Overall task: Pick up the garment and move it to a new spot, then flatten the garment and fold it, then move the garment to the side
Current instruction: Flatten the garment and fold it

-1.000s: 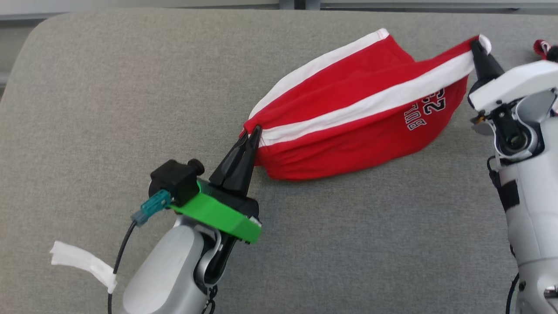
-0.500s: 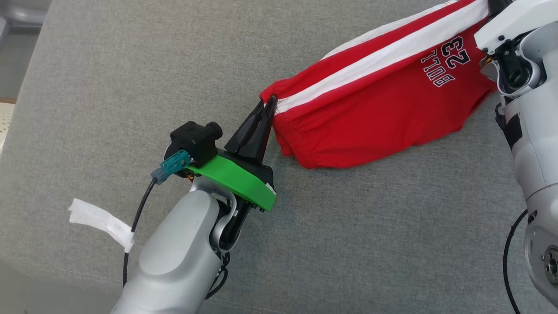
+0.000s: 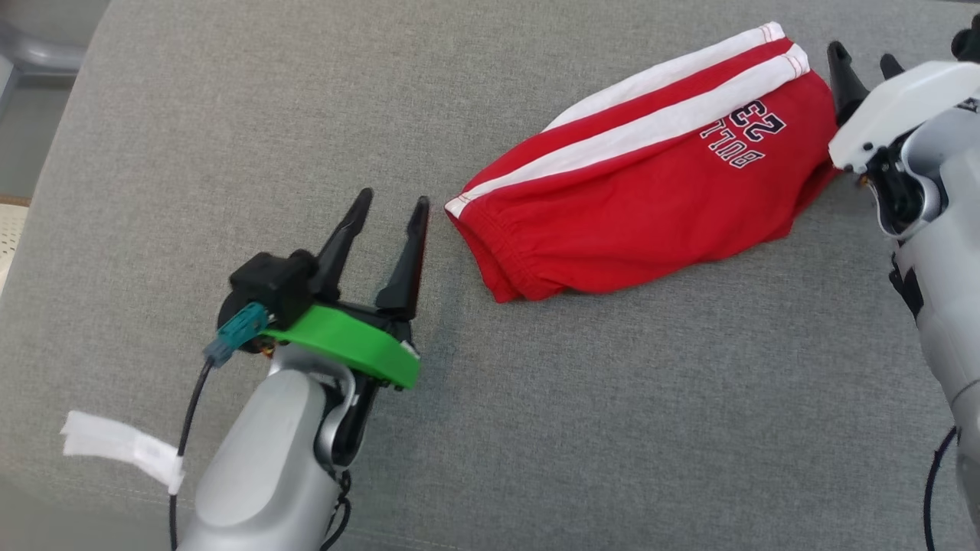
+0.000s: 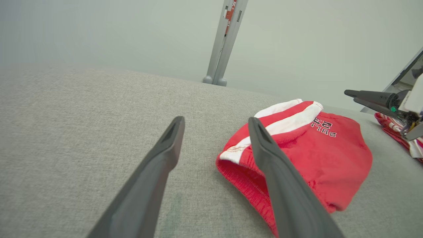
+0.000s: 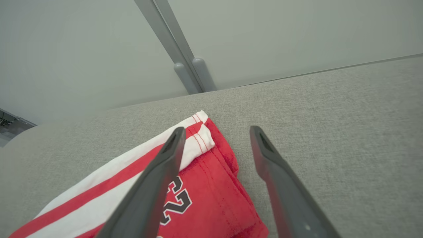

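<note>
Both arms reach forward, left pincer [image 3: 392, 197] and right pincer [image 3: 862, 52] gaping empty beside the garment [image 3: 651, 214].

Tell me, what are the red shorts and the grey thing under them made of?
The red shorts are probably a soft, cotton-like knit with a matte look. They wrinkle, the waistband is gathered, and stitching shows at the hem.
The grey cushion looks like woven upholstery cloth, matte and speckled, with a rounded, padded corner. What fills it can't be seen.
</note>
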Controlling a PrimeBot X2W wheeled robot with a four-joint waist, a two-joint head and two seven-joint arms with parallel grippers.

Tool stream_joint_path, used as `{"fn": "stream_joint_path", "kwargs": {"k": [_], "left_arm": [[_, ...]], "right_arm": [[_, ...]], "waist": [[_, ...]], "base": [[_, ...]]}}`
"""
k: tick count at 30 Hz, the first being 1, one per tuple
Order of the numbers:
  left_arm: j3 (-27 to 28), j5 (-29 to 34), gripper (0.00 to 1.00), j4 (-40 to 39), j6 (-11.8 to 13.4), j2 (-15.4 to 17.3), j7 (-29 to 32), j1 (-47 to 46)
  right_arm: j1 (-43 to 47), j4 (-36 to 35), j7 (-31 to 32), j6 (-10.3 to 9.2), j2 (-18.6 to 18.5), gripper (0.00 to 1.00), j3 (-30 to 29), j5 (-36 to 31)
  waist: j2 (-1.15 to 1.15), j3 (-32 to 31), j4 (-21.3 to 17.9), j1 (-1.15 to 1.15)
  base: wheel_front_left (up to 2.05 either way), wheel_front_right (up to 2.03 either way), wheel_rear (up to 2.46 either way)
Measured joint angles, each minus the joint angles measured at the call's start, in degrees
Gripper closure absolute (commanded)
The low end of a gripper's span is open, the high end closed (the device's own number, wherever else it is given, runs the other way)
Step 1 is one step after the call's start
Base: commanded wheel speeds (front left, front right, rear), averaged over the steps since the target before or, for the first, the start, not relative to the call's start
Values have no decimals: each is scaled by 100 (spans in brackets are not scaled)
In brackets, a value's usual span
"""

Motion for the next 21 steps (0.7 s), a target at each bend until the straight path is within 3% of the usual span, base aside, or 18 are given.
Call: {"fn": "stream_joint_path", "kwargs": {"k": [9, 21], "left_arm": [[1340, 787, 0, -765, 0, -32, -8, 915], [1628, 947, 0, -1115, 0, -109, -8, 1264]], "right_arm": [[549, -138, 81, 0, -421, 0, 684, 253], [543, 289, 149, 3, -519, 0, 1247, 237]], "waist": [[0, -74, 49, 0], [0, 41, 212, 0]], "base": [[0, 0, 0], [0, 0, 0]]}}
